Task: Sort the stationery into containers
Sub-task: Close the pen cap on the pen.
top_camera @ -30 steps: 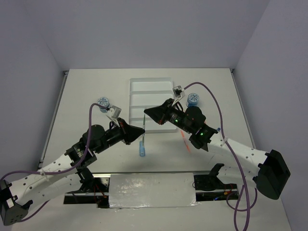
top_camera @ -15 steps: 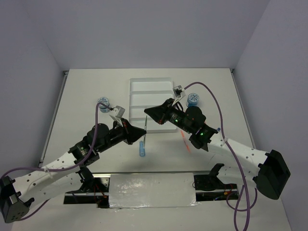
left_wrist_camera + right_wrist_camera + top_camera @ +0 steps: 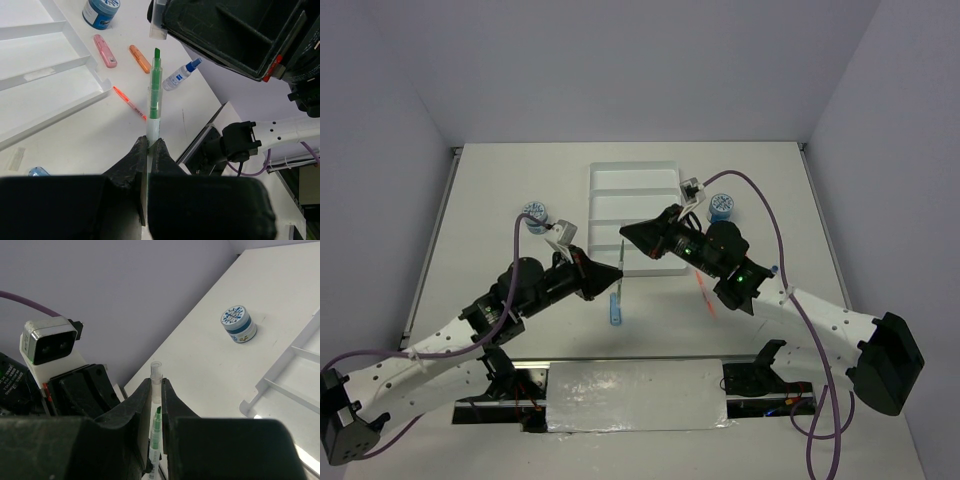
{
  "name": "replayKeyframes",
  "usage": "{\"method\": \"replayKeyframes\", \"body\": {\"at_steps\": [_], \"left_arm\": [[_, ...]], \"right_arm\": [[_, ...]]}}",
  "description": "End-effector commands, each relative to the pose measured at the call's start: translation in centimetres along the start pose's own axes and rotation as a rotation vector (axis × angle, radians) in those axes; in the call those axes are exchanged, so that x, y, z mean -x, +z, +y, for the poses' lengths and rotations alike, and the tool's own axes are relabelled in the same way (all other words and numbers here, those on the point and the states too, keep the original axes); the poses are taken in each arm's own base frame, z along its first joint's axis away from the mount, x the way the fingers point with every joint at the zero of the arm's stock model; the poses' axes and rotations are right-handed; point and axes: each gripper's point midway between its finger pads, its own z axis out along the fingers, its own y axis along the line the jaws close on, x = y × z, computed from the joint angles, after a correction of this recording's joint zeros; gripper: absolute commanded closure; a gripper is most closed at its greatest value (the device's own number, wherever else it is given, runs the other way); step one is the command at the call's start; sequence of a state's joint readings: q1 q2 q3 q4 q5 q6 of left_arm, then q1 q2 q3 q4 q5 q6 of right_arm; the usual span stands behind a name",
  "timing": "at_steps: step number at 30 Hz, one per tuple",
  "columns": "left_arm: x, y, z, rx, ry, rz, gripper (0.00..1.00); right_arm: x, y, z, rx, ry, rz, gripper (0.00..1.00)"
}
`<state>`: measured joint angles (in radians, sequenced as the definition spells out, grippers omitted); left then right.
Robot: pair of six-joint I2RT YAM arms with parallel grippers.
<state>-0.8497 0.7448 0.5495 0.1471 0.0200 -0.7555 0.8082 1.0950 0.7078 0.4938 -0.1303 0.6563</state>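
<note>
The grey-green pen is held off the table at the centre of the top view, just below the near edge of the white tray. It is pinched at its pale end by the left fingers and its cap is held apart by the right fingers. This double hold is judged to serve capping or uncapping the pen.

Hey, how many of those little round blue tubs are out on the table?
2. One tub stands left of the white tray; the other stands right of it. Part of the table is covered, so another could be hidden.
</note>
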Motion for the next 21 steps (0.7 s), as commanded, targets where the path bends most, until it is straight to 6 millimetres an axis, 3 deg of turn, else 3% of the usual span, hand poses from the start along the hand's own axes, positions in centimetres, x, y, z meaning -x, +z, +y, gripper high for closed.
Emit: {"method": "replayKeyframes", "body": {"at_steps": [1,21], "left_arm": [[1.7,-0.3,-1.0,-0.03,0.03,-0.058,1.0],[2.5,-0.8,-1.1,-0.02,0.039,-0.09,1.0]], "right_arm": [[1.1,-0.5,1.9,0.072,-0.028,-0.04,1.0],[-0.2,-0.2,1.1,0.06,-0.042,0.002,1.0]]}}
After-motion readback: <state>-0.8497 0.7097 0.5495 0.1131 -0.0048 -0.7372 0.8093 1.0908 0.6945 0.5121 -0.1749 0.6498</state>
